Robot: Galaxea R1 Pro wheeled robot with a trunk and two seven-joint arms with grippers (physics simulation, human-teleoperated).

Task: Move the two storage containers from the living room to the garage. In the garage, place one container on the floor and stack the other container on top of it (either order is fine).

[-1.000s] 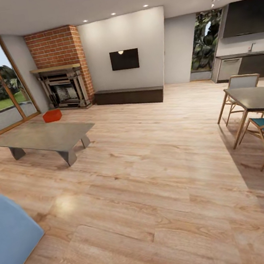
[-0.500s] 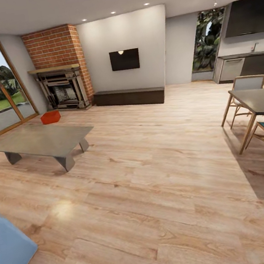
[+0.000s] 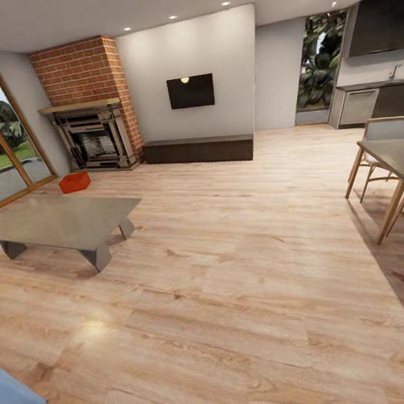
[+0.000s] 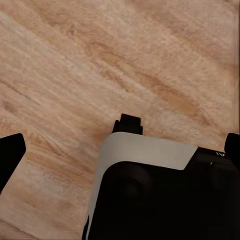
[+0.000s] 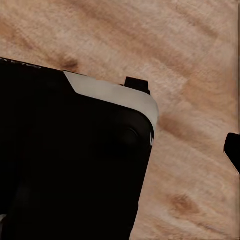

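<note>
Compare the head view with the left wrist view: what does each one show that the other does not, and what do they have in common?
Head view alone: one red-orange storage container on the floor in front of the fireplace, a low grey coffee table, a wall television, a long dark cabinet, and a dining table with chairs.

Left wrist view alone: the robot's black and white base from above and a dark fingertip of the left gripper's fingers at the picture's edge.

Shared: the light wood plank floor.
</note>
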